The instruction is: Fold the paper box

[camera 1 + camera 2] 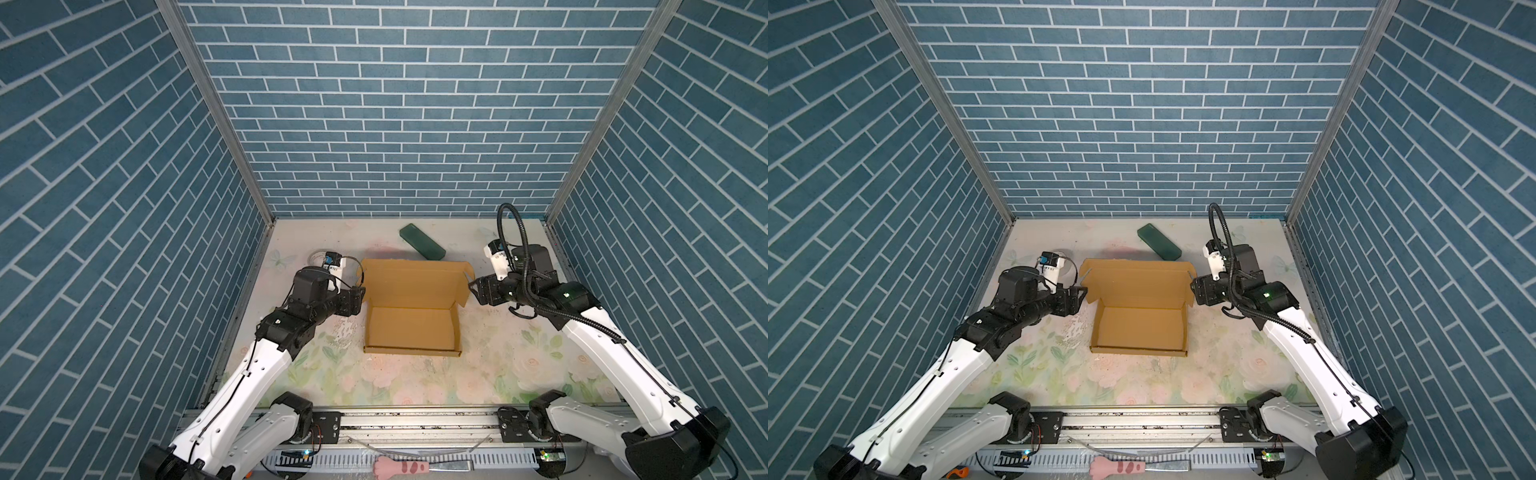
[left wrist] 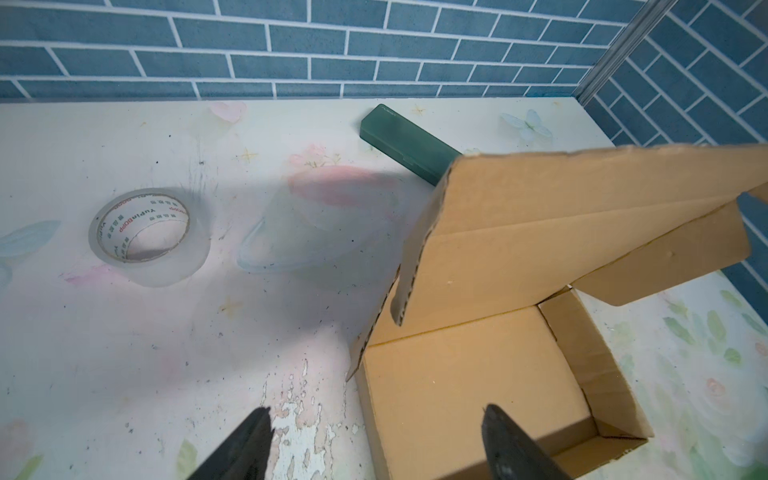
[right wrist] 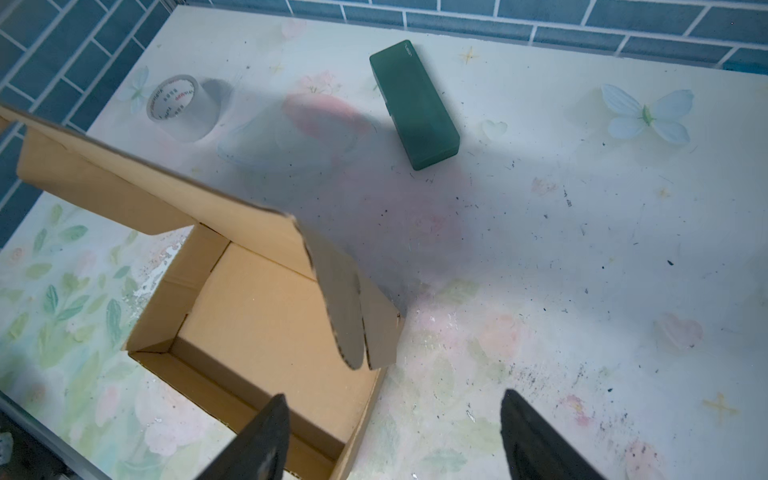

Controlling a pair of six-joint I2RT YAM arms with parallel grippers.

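Hovering my left gripper (image 2: 376, 411) and right gripper (image 3: 395, 395) wide open and empty, one at each end of the half-raised lid (image 1: 413, 278). The paper box (image 1: 411, 328) sits open just in front of the green block (image 1: 422, 243). I reckon closing's next: push the lid down, tuck the side flaps (image 3: 340, 307) in.

left gripper (image 2: 376, 415): jaws standing wide, gripping nothing | right gripper (image 3: 395, 405): jaws standing wide, gripping nothing | both arms reaching inward

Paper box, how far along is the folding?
Done: the paper box tray stands with its walls up. In hand: nothing; left claw and right claw are open beside the half-raised lid. Left: close the lid and tuck its flaps in.
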